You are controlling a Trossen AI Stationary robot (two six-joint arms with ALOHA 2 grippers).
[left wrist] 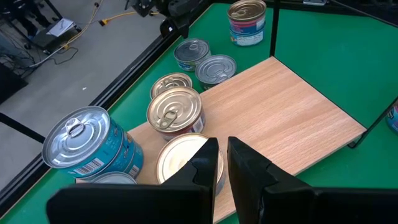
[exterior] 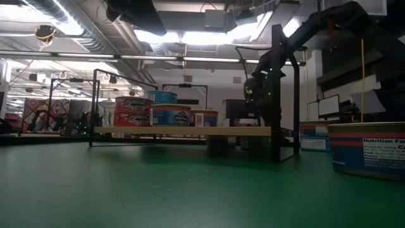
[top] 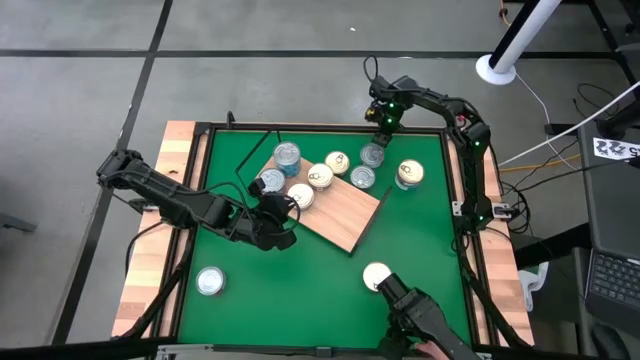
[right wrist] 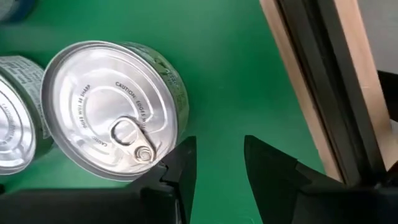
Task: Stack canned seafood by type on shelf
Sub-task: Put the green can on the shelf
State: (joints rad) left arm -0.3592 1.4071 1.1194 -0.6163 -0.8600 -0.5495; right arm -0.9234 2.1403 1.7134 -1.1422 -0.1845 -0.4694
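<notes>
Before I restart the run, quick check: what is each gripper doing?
Left gripper: fingers shut, most likely gripping a cream-lidded tin by the rim, over the tins on the shelf.
Right gripper: fingers open, empty, beside a silver-lidded tin.

Left gripper (left wrist: 222,163) hides part of a cream-lidded tin (left wrist: 180,158); neighbouring silver tin (right wrist: 13,134) cut off

A wooden shelf (exterior: 183,130) stands raised on dark legs above the green surface (exterior: 158,190). Several tins (exterior: 169,114) sit on it, one blue tin (exterior: 162,97) stacked on top. A dark arm (exterior: 278,47) reaches down beyond the shelf. A blue-labelled tin (exterior: 367,149) looms close, well apart from it.
</notes>
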